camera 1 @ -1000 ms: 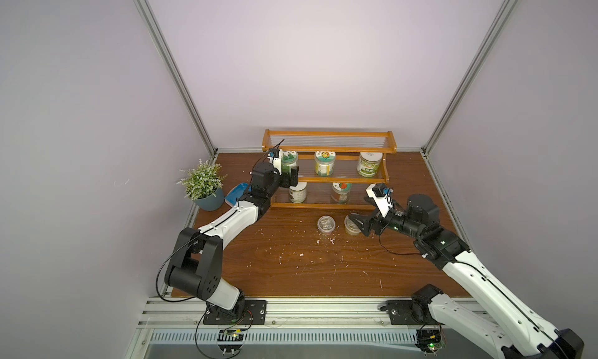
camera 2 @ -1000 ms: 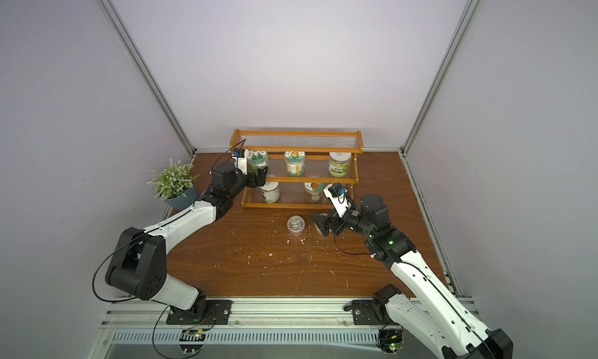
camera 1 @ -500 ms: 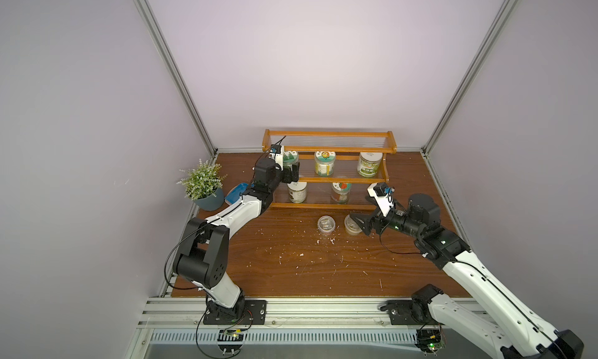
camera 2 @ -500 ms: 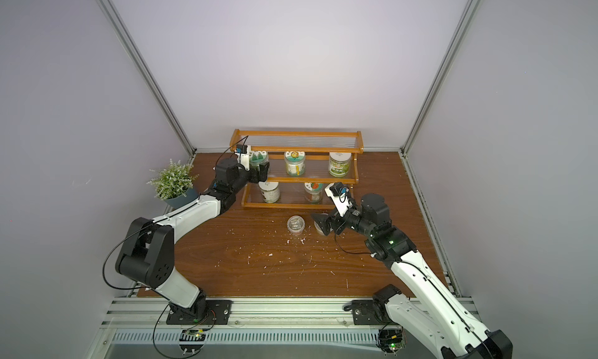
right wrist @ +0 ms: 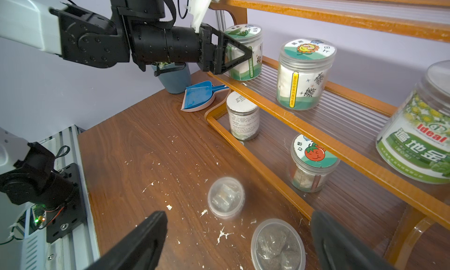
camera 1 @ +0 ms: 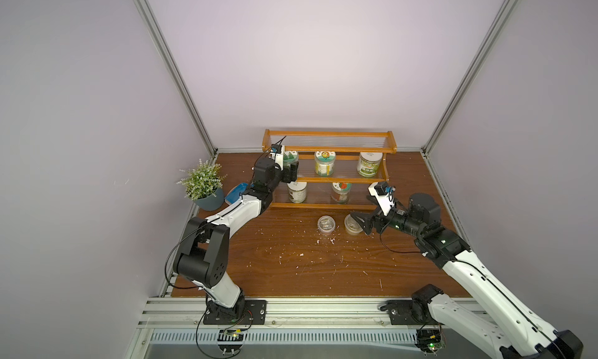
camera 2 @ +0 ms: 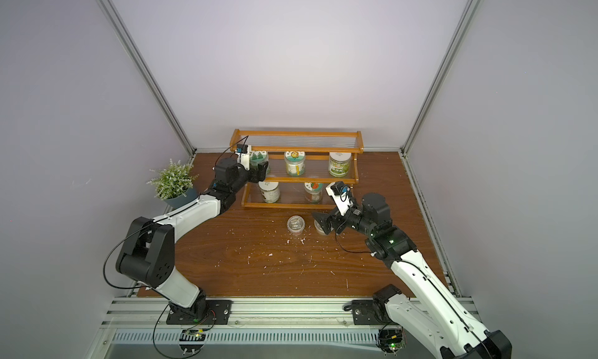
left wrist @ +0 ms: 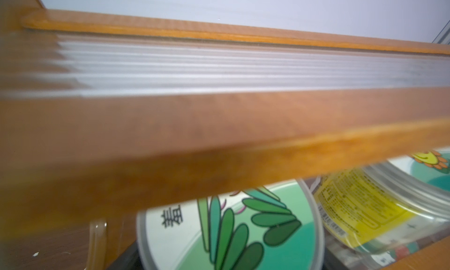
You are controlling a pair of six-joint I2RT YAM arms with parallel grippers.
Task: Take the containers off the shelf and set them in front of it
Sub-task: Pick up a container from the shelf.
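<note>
Tree-lid jar (camera 1: 290,155) stands upright at the left end of the shelf's (camera 1: 326,134) mid tier, w/ my L gripper (camera 1: 293,174) on it: jaws closed against its sides, one black finger (right wrist: 247,53) lying across the jar wall in the R wrist cam, & the L wrist cam looks down on its green lid (left wrist: 231,232) just below a wooden rail. Jar base looks to be on the ribbed plastic, not lifted, tho I can't be sure. Same tier, going right: sunflower-lid jar (camera 1: 325,162) mid, then the big white-lid jar (camera 1: 369,162) w/ green label at the far end. Bottom tier has 2: small white-lid jar (camera 1: 296,192) roughly below the tree-lid jar, tomato-lid jar (camera 1: 340,192) further right, well apart. In front of the shelf, on the table (camera 1: 259,276), sit the 2 clear cups, left cup (camera 1: 326,224) & right cup (camera 1: 351,227), near each other but not touching. My R gripper (camera 1: 358,224) hangs high over the right cup, jaws wide apart, nothing held; in its own cam the cup shows between the 2 fingers, no contact. Left of the shelf, by the wall: blue dustpan (camera 1: 235,192) & potted plant (camera 1: 204,187). White crumbs (camera 1: 331,242) are scattered over the tabletop.
</note>
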